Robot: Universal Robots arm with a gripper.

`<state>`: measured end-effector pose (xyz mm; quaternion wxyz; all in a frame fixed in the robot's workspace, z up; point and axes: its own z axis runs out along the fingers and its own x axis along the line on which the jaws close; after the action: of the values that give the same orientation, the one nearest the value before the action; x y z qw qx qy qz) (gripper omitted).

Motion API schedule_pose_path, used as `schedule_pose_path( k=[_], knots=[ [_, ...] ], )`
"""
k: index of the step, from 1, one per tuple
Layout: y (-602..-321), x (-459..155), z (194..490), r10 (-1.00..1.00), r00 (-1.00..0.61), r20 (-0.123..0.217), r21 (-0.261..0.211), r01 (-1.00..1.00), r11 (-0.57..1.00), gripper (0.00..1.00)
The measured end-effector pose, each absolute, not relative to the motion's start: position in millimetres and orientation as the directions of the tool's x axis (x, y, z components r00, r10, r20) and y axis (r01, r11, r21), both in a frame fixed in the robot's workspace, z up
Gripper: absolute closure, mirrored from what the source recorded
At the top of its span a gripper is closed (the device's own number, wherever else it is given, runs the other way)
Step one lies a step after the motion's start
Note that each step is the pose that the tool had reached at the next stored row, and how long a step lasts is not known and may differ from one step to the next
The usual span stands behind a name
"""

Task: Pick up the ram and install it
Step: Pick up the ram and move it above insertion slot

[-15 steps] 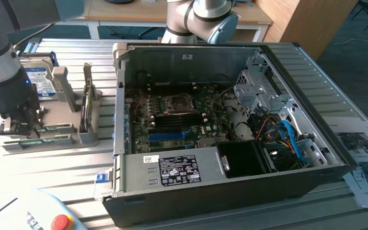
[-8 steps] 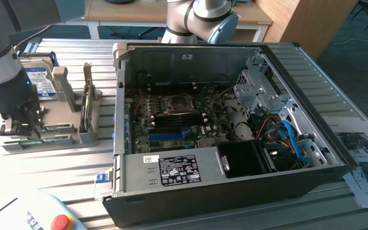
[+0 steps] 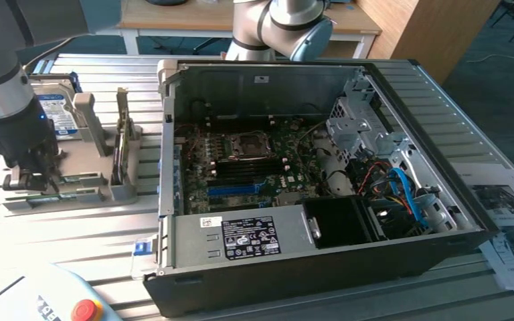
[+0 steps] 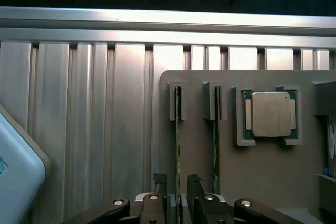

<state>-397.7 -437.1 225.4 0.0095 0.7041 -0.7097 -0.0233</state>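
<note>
Ram [image 4: 178,129]: thin green stick, on edge in a slot of the grey holder [image 4: 197,140] on the ribbed metal surface [image 4: 94,129]; pincer [image 4: 177,181] spread apart, astride one end, not clamped.

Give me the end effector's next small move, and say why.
Probably shift sideways along the ram, toward its middle, without closing. In the wrist view the open end effector lines up on either side of the ram, which stands edge-up in its grey holder. It seems to be near one end of the stick, not yet at its middle.
</note>
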Motion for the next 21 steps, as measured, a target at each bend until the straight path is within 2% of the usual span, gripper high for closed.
schedule_pose_path(
  k=[21],
  knots=[
    [-437.0,-388.7,220.0,-1.0,-0.009,-0.019,0.048,-0.999,0.008,0.7]
  ],
)
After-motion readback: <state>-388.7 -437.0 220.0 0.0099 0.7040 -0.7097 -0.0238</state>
